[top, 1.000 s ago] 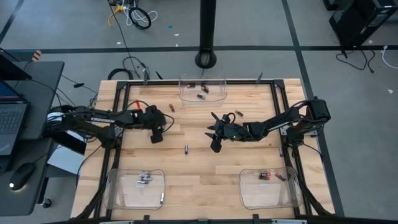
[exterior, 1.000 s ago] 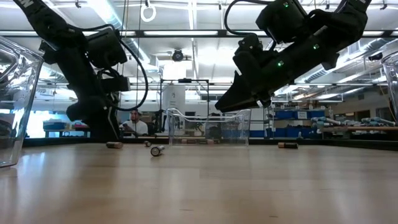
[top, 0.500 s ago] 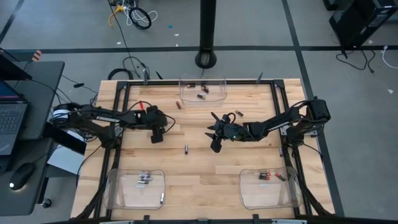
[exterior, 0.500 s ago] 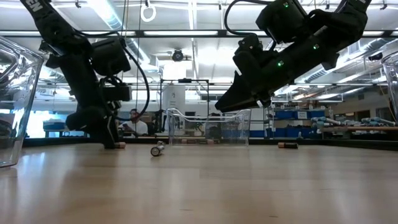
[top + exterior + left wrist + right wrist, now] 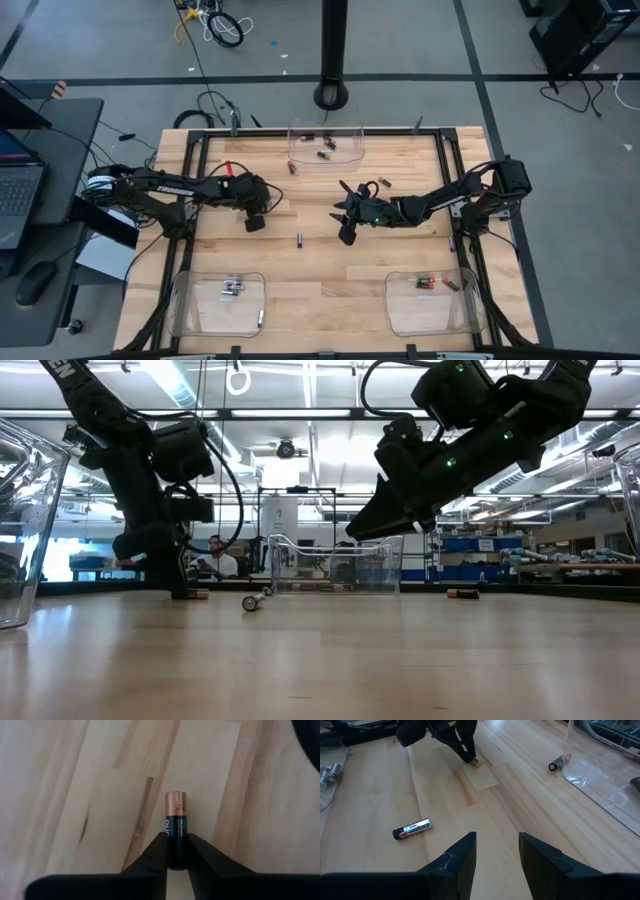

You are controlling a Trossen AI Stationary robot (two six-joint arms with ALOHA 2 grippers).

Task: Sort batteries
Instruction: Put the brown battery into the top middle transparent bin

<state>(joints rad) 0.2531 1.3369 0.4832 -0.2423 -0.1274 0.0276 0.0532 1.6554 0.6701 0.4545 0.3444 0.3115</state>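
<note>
two dark arms reach over the wooden table (image 5: 320,290). near the table's left front corner sits a clear bin (image 5: 218,304) with some silvery batteries (image 5: 232,289) inside. further back on the left side, the left gripper (image 5: 256,222) is down at the wood, and its two fingers (image 5: 150,857) pinch a black battery with a copper end (image 5: 176,837). the copper end sticks out past the fingertips, and the battery lies low on the table top.

close to the middle of the table lies a silvery battery (image 5: 299,239) all by itself, between the two arms. a small battery (image 5: 292,168) lies near the back edge, just in front of the back bin (image 5: 325,142), which holds a few dark batteries too.

right of the middle, the right gripper (image 5: 345,234) hangs above the wood with its fingers (image 5: 465,857) spread apart and nothing between them. a battery (image 5: 380,182) lies just behind that arm.

near the right front corner is another clear bin (image 5: 430,302) with black and red batteries (image 5: 436,283) in it.

far behind the table, a person (image 5: 214,557) sits in the room.
</note>
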